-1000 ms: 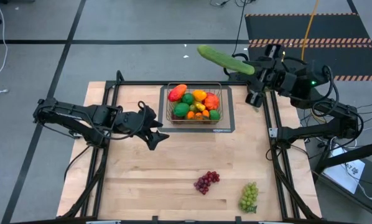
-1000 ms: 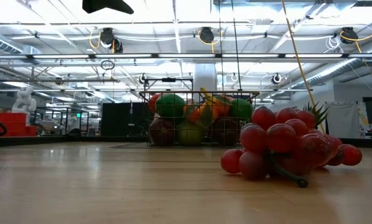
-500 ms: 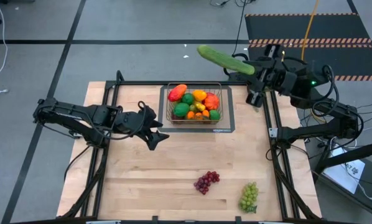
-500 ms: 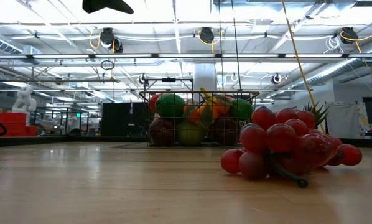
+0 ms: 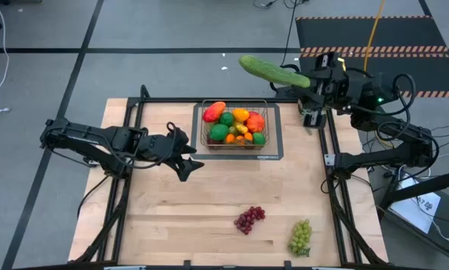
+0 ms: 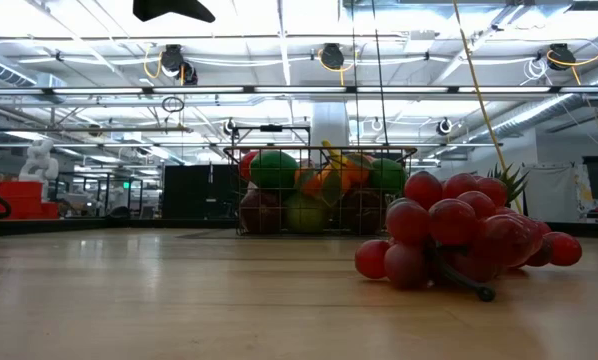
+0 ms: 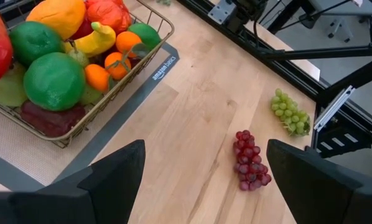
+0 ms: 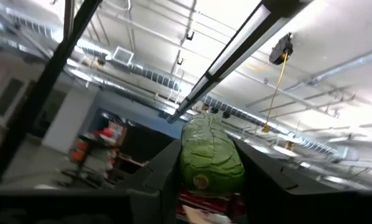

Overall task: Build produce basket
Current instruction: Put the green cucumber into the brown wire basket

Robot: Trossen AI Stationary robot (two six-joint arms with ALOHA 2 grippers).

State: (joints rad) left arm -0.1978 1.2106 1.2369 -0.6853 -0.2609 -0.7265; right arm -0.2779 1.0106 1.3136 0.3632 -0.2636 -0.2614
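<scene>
The wire basket (image 5: pixel 236 126) stands on a grey mat (image 5: pixel 239 154) at the table's far middle, filled with produce: mango, limes, oranges, a banana (image 7: pixel 99 38). My right gripper (image 5: pixel 308 81) is raised beyond the basket's far right corner and shut on a green cucumber (image 5: pixel 271 70). My left gripper (image 5: pixel 188 160) hovers open to the left of the basket and a little nearer, with nothing between its fingers. Purple grapes (image 5: pixel 249 219) and green grapes (image 5: pixel 300 236) lie on the wood near the front edge. My right gripper pinches the cucumber by its right-hand end (image 8: pixel 201 180) between the two fingers (image 8: pixel 158 177). The fingers slant upward and lie along the cucumber, which sticks out past them toward the far left. It is lifted clear, high above the table's far edge.
Bare wood lies between the basket and the grapes. Black frame rails (image 5: pixel 331 172) run along the table's left and right sides. The purple grapes (image 6: pixel 459 235) are close in front of the low camera, with a spiky green piece (image 6: pixel 514 182) behind them.
My right gripper has rolled about its own pointing line while staying in place; the cucumber stays in its hold, high beyond the basket's far right corner.
</scene>
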